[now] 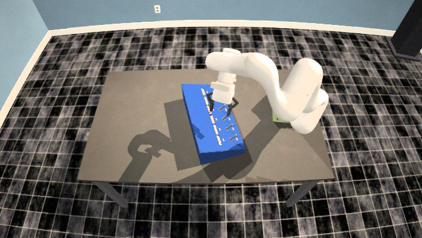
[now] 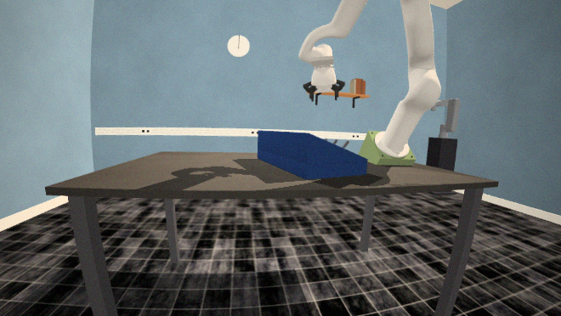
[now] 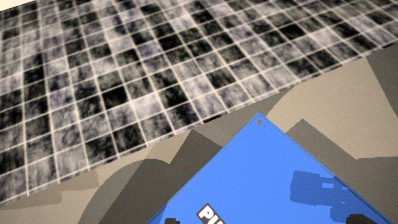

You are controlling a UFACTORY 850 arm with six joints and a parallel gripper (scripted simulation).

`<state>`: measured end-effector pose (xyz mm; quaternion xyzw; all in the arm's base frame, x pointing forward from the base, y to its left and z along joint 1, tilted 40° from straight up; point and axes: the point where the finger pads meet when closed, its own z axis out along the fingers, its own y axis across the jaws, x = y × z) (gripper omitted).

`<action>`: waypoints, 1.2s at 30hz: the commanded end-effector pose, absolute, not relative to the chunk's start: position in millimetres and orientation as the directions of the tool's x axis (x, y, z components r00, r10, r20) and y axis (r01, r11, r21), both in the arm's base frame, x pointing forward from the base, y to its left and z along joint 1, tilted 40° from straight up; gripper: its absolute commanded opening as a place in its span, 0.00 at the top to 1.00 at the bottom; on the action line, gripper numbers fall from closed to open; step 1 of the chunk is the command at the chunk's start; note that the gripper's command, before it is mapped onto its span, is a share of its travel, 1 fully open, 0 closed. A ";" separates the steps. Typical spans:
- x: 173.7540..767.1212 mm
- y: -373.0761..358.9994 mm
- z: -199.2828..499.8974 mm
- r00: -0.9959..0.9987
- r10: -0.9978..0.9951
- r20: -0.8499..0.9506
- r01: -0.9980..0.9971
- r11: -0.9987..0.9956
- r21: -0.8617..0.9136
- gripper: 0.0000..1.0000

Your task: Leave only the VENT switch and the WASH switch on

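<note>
The blue wedge-shaped console (image 1: 195, 106) (image 2: 306, 155) (image 3: 260, 165) lies askew in the middle of the brown table (image 1: 128, 112) (image 2: 170, 163) (image 3: 325, 100). Several small grey toggle switches (image 1: 229, 127) run along its right side, beside white labels too small to read. In the exterior view two lever tips (image 2: 345, 144) stick up behind it. In the wrist view the start of a white label (image 3: 210, 212) shows at the bottom. My gripper (image 1: 220, 110) (image 2: 325, 98) (image 3: 265, 220) is open and empty. It hangs well above the console's far end.
The arm's green base (image 1: 278, 119) (image 2: 370, 150) sits at the table's right side, close behind the console. A dark stand (image 2: 442, 153) (image 1: 409, 29) stands on the floor beyond the table. A small wall shelf (image 2: 359, 95) is behind the gripper.
</note>
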<state>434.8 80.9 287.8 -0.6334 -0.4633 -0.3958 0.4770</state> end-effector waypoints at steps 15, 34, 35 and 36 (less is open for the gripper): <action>421.2 41.3 324.5 0.256 0.209 0.944 0.965 -0.116 -0.236 0.00; 414.7 33.9 334.4 0.280 0.219 0.935 0.958 -0.131 -0.256 0.00; 412.2 39.0 332.9 0.307 0.230 0.923 0.949 -0.149 -0.279 0.00; 408.4 46.2 330.7 0.347 0.244 0.906 0.934 -0.177 -0.310 0.00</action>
